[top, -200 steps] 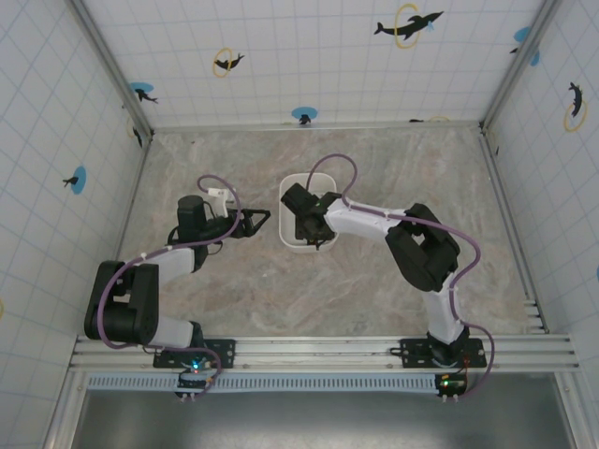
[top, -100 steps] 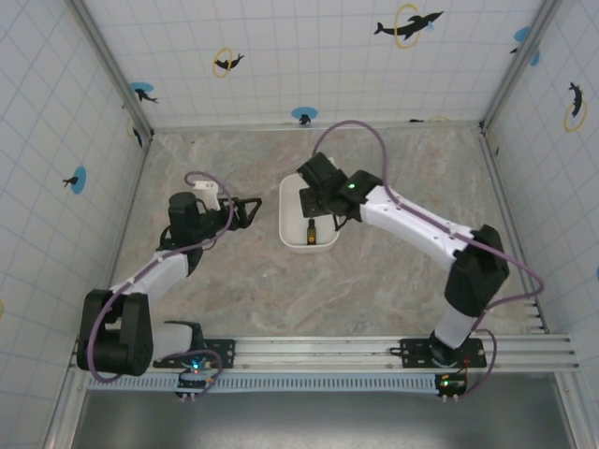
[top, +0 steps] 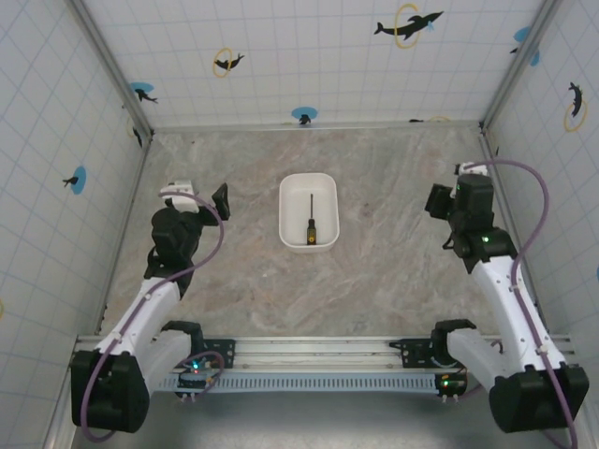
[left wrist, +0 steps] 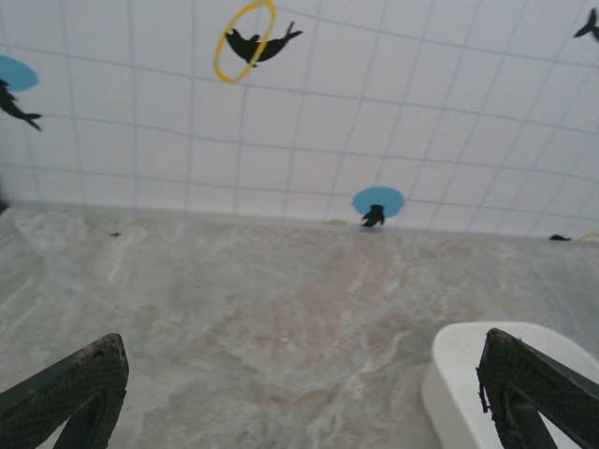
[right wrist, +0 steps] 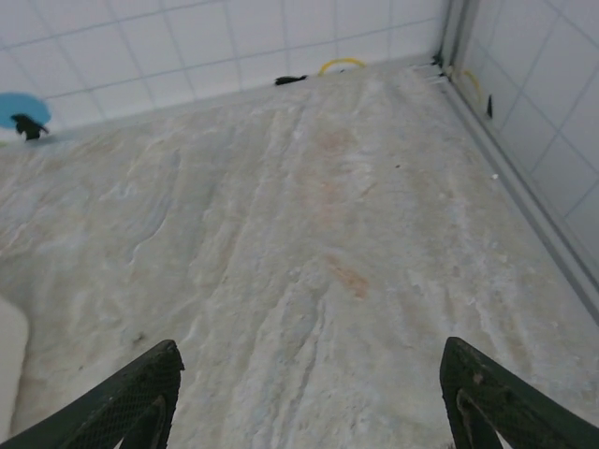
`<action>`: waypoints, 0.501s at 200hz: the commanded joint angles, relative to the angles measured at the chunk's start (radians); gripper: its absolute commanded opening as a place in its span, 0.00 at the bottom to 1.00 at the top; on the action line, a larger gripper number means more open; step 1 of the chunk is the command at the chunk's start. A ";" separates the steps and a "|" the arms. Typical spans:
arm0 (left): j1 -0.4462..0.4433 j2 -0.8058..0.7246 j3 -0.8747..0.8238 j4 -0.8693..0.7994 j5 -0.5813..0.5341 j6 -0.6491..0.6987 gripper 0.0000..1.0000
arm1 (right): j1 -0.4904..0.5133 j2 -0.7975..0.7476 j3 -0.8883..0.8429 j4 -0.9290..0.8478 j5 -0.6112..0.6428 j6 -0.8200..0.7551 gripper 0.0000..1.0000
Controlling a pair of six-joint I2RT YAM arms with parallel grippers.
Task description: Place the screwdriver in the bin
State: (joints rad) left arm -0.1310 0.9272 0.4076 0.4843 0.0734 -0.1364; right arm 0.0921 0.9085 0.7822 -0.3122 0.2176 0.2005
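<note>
Two grippers in play and both gape wide: the left gripper [left wrist: 301, 339] has its two dark fingers [left wrist: 65, 393] spread far apart with nothing between them, above the marbled table [left wrist: 234, 299], a white corner of the bin [left wrist: 459, 374] just inside its right finger. The right gripper [right wrist: 311, 346] is not as wide but just as empty, over by the right wall [right wrist: 524, 84]. Out in the middle sits the one bin [top: 323, 198], well apart from both arms, and inside lies the one screwdriver [top: 309, 220], lengthwise, shaft toward the back wall [top: 299, 56], black-and-orange handle at the near end.
</note>
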 commanded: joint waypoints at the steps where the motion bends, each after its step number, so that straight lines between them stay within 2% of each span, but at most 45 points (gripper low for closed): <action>1: 0.000 0.024 -0.047 0.117 -0.108 0.082 0.97 | -0.057 -0.046 -0.138 0.274 -0.072 -0.048 0.75; 37: 0.022 0.109 -0.056 0.193 -0.113 0.130 0.97 | -0.069 -0.071 -0.420 0.660 0.022 -0.089 0.76; 61: 0.061 0.147 -0.087 0.283 -0.090 0.144 0.97 | -0.071 -0.018 -0.594 0.963 0.061 -0.110 0.76; 100: 0.157 0.200 -0.132 0.374 -0.033 0.100 0.97 | -0.070 0.166 -0.641 1.191 0.051 -0.143 0.76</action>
State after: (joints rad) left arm -0.0116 1.0992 0.3042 0.7433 0.0048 -0.0261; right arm 0.0250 1.0031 0.1390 0.5823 0.2619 0.0956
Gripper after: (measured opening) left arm 0.974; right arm 0.763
